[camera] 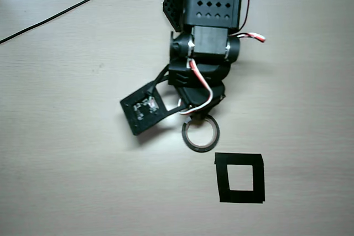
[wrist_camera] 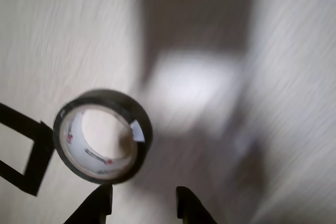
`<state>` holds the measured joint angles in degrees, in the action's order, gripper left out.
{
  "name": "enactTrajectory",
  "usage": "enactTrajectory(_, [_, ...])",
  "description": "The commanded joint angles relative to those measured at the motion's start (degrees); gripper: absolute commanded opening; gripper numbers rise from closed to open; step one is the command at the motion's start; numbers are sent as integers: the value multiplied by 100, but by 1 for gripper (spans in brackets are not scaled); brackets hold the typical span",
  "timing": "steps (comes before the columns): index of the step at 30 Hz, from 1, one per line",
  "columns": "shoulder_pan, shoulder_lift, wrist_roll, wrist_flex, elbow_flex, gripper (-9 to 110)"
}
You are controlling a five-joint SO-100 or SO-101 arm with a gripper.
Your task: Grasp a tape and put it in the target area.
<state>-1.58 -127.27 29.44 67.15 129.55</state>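
In the wrist view the gripper (wrist_camera: 143,200) enters from the bottom edge, its two dark fingertips (wrist_camera: 103,196) spread apart with bare table (wrist_camera: 63,35) between them and nothing held. The tape (wrist_camera: 103,136) lies just beyond the left fingertip, close to it but outside the gap; whether they touch cannot be told. The roll rests flat on the wood, its pale core and small white tab facing the camera. Farther left, at the picture's edge, a corner of the target area (wrist_camera: 37,156) shows, just beside the roll and apart from it.

In the overhead view the tape (camera: 201,132) lies directly below the arm's (camera: 207,37) front end, partly overlapped by it. The target area (camera: 240,177) sits to the lower right of the roll, near but separate, with wood showing inside.
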Motion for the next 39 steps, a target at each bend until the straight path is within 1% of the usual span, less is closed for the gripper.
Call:
enactTrajectory(1, [-114,-88,26,-158,35,14])
enactTrajectory(9, [-264,70,176,-510,202,14])
enactTrajectory(24, [114,1371,694,-1494,193,14])
enactTrajectory(32, [0,1819,598,-1758,0,0])
enactTrajectory(36, [-26,1916,686,-1652,-237,0])
enactTrajectory(39, [-114,1978,747,-1362,-694,0])
